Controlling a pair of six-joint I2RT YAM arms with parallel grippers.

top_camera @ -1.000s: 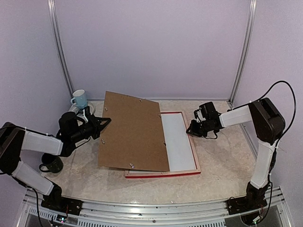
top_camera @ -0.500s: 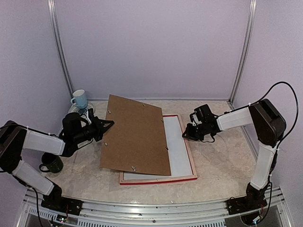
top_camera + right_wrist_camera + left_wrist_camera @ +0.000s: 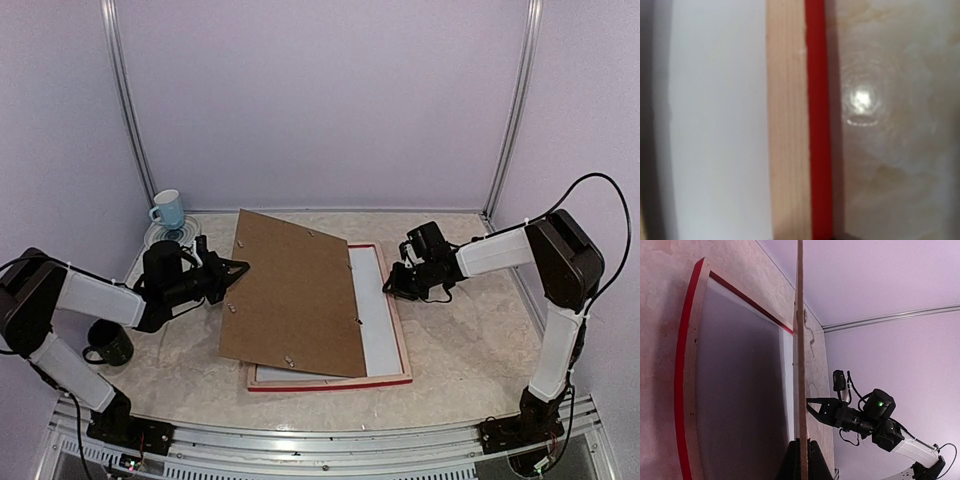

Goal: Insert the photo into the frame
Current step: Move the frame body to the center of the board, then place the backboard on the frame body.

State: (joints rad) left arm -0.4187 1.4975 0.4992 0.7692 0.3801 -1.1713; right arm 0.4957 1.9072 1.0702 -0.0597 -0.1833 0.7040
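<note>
Status: frame point(image 3: 330, 381) lay face-down on table point(image 3: 470, 350). Photo point(image 3: 372, 310) apparently already inside, white back up. Left gripper point(image 3: 240, 272) clamped tight on edge of backing board point(image 3: 295, 295), tilted over frame. Right gripper point(image 3: 392, 285) hovered beside right bar, partly open. Left to do: lower board, fasten.

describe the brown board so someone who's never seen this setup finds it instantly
On the marble-look table, a red-edged frame lies flat in the middle. The brown board leans tilted over its left part. It is the only brown sheet, with small clips near its edges.
</note>
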